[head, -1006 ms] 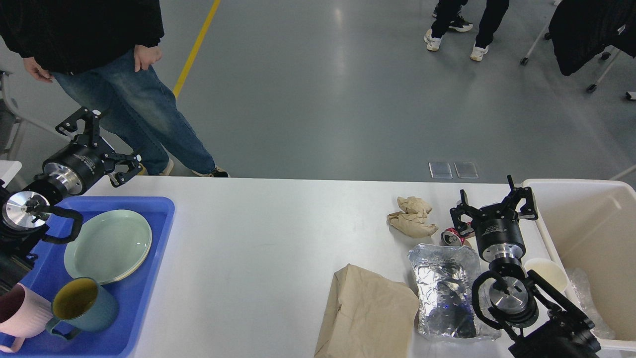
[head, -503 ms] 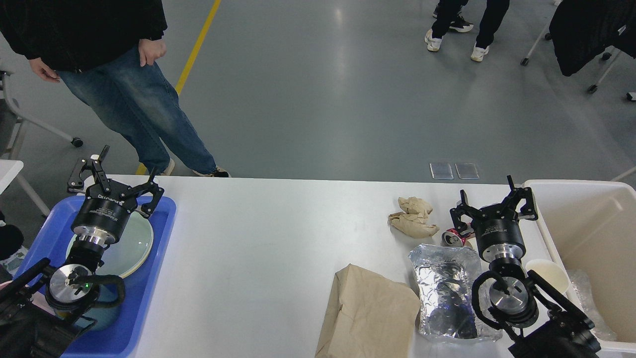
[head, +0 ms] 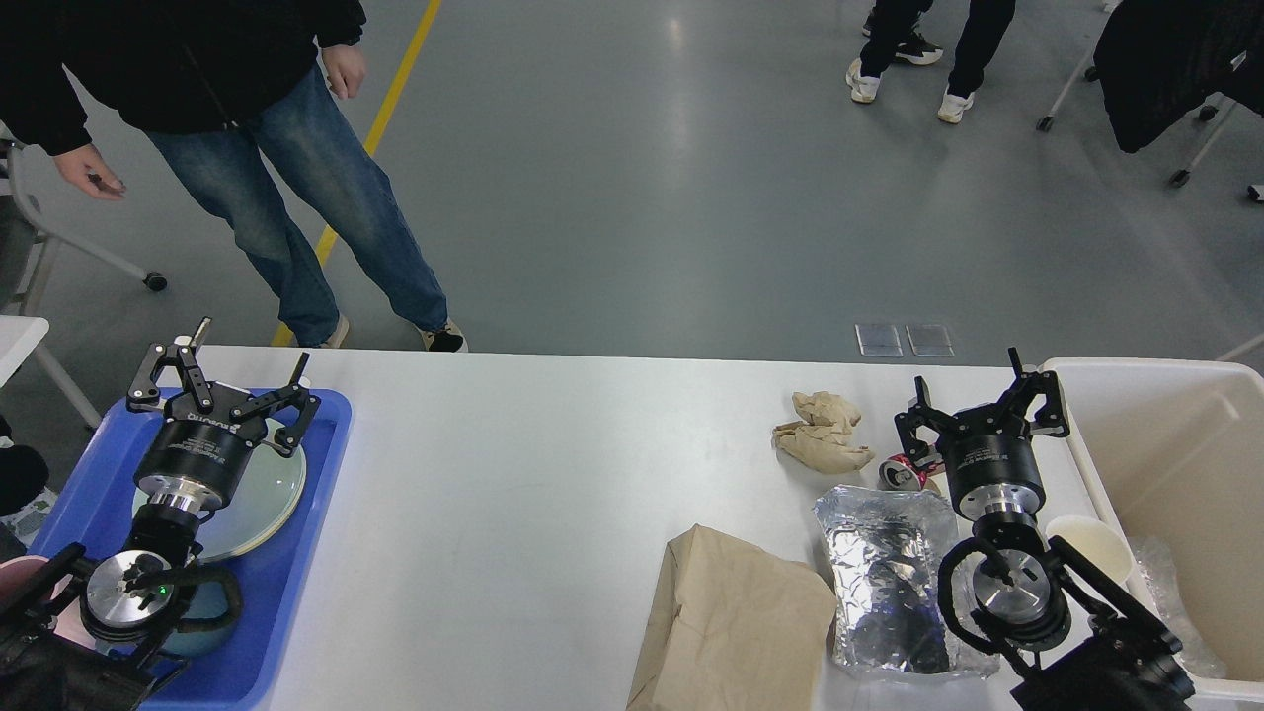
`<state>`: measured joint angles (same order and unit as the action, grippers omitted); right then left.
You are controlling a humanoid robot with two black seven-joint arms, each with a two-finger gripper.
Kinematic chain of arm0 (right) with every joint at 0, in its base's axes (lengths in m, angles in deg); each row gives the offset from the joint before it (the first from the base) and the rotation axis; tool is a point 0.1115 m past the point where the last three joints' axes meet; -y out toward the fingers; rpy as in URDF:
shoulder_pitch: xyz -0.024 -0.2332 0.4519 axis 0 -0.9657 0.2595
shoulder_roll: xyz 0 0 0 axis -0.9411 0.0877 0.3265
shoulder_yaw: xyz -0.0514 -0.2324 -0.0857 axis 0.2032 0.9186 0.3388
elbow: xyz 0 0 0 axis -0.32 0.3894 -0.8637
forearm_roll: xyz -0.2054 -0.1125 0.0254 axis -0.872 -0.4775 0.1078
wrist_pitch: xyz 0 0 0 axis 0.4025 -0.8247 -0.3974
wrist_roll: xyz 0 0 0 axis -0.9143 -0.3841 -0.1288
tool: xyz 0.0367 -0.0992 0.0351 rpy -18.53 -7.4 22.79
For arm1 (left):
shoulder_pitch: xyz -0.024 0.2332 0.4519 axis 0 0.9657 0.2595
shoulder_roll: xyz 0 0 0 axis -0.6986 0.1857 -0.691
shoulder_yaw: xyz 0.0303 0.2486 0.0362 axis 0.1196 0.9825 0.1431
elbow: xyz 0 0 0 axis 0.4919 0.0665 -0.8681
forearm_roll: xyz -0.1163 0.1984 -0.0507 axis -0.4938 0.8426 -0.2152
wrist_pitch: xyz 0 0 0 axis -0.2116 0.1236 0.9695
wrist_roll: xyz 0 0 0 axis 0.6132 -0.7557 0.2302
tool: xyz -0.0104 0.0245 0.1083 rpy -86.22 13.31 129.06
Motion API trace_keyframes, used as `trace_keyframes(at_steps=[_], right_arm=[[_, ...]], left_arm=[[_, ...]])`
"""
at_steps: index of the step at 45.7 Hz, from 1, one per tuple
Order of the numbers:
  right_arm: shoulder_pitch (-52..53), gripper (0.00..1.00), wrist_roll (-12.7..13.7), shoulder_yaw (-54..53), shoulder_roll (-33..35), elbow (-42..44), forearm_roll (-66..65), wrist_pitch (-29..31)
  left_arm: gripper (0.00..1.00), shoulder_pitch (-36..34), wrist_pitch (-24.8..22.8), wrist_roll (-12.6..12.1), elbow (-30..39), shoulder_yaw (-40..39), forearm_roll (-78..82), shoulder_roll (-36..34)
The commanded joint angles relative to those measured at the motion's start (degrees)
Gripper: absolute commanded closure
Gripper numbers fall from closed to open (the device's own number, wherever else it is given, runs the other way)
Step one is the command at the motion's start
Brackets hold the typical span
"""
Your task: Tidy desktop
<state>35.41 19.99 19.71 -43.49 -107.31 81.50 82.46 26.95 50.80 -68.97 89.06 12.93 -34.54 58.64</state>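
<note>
The white desktop [head: 523,464] spans the view. On its right half lie a crumpled brown paper wad [head: 822,433], a red can [head: 901,474], a silver foil bag [head: 894,583] and a flat brown paper bag [head: 731,617]. My right gripper [head: 983,397] stands open just right of the can and above the foil bag, holding nothing. My left gripper [head: 225,380] is open over the far end of the blue tray [head: 296,553], above the pale green plate [head: 259,494], with nothing between its fingers.
A cream-white bin [head: 1175,464] stands at the right edge, with a white cup [head: 1086,543] beside it under my right arm. A teal mug [head: 197,632] and a pink mug [head: 20,573] sit in the tray, partly hidden. A person [head: 286,148] stands beyond the far left corner.
My left arm swung from outside the table's left edge inward over the blue tray, then settled slightly left. The person stepped to the right. The right arm stayed still.
</note>
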Motion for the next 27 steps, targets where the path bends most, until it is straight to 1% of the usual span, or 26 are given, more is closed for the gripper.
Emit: trace_keyframes(at_steps=[1,5,9,14,27], right_arm=[[0.0,0.0,0.0,0.0,0.02,-0.02,0.0,0.01],[0.0,0.0,0.0,0.0,0.02,-0.02,0.0,-0.07],[0.0,0.0,0.0,0.0,-0.07,-0.02,0.0,0.01],[0.0,0.0,0.0,0.0,0.01,-0.02,0.0,0.01],[0.0,0.0,0.0,0.0,-0.07,0.07,0.0,0.01]], left_arm=[[0.04,-0.15,0.1,0.1,-0.3,-0.66,0.03,-0.93],[0.04,-0.86,0.27,0.27,-0.38,-0.83,-0.06,-2.87],[0.04,-1.65,0.1,0.45,-0.38,-3.2,-0.41,-2.52],[0.04,-1.56,0.36,-0.43,-0.47,-7.25,-0.24,-1.99],[0.04,-4.2,0.62,0.19,-1.97,-8.39,-0.06,-1.29]])
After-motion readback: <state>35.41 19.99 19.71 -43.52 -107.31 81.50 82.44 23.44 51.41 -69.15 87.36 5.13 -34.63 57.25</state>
